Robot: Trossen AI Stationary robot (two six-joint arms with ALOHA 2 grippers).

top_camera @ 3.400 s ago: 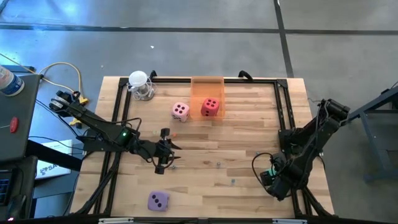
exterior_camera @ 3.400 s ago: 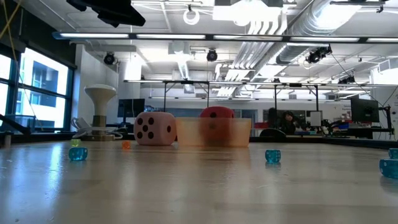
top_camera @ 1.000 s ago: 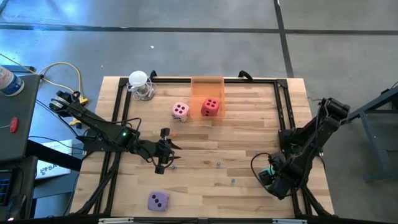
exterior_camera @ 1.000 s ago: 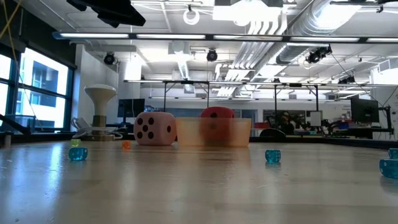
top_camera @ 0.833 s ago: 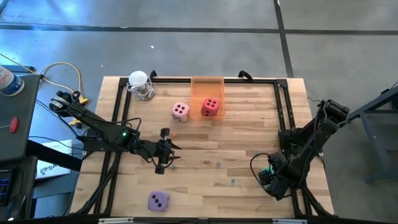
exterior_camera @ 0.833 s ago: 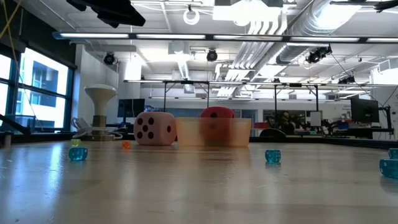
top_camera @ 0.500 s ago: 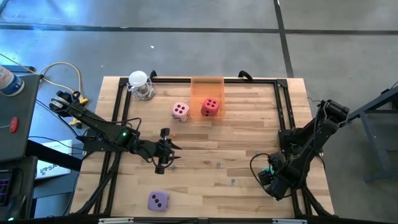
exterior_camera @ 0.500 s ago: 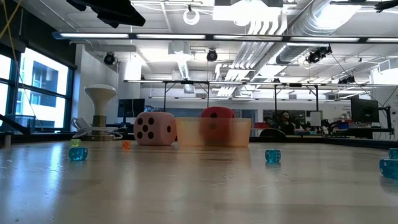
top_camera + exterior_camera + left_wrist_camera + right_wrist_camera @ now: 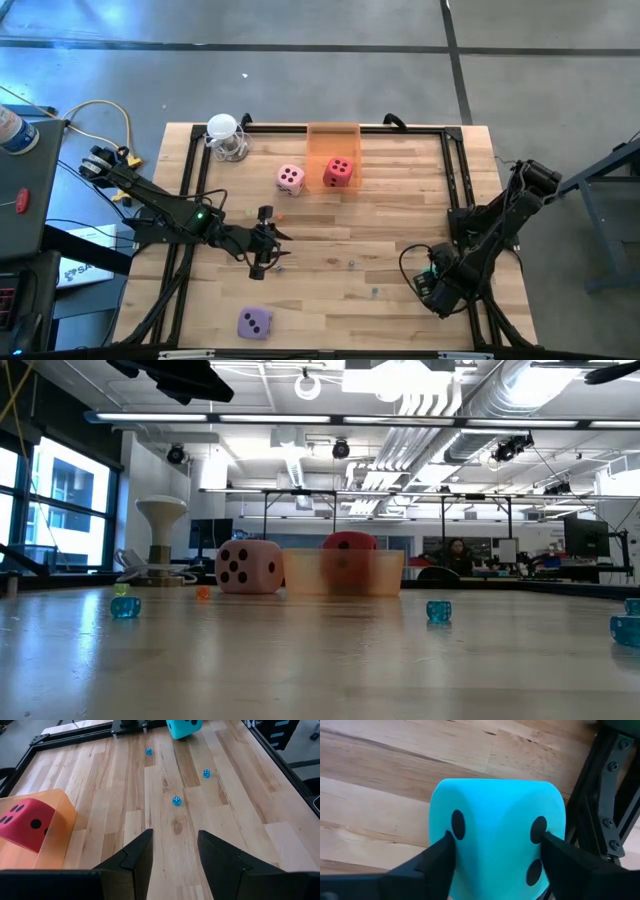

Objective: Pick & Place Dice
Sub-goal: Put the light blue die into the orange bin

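Observation:
The teal die [image 9: 495,835] sits between the fingers of my right gripper [image 9: 497,870] near the table's right near corner. In the high view the right gripper [image 9: 434,287] hides it. It also shows in the left wrist view [image 9: 184,727]. The pink die [image 9: 290,178] rests on the table at the far middle. The red die [image 9: 338,171] sits inside the orange see-through box [image 9: 333,140] beside it. The purple die [image 9: 254,322] lies near the near edge. My left gripper [image 9: 262,250] is open and empty above the table's middle left. My right gripper pinches the teal die between its two fingers, one on each opposite side [image 9: 438,845]. The fingers come from above, pointing down. A pipped face looks toward the wrist camera. I cannot tell whether the die is clear of the table.
Several tiny blue beads [image 9: 176,800] lie scattered on the wood. A white stand [image 9: 224,135] is at the far left corner. A black frame rail [image 9: 460,190] runs around the tabletop. Bare wood lies between the arms.
My right gripper has crept a little toward the table's left edge.

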